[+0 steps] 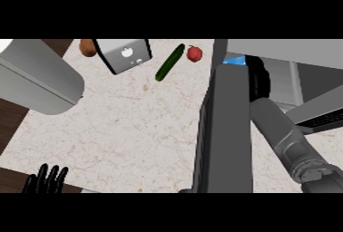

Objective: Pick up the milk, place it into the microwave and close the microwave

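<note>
Behind the open microwave door [224, 131], the right hand [260, 74] reaches into the microwave [288, 50]; I cannot tell its fingers' state. A blue patch there is probably the milk [234, 60]. Withdrawing carelessly could topple it. Left hand [46, 179] rests by the desk [127, 122] edge, fingers straight.

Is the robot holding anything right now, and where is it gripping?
Cannot be told. The right hand is mostly hidden behind the microwave door; the left hand rests open, holding nothing.
</note>
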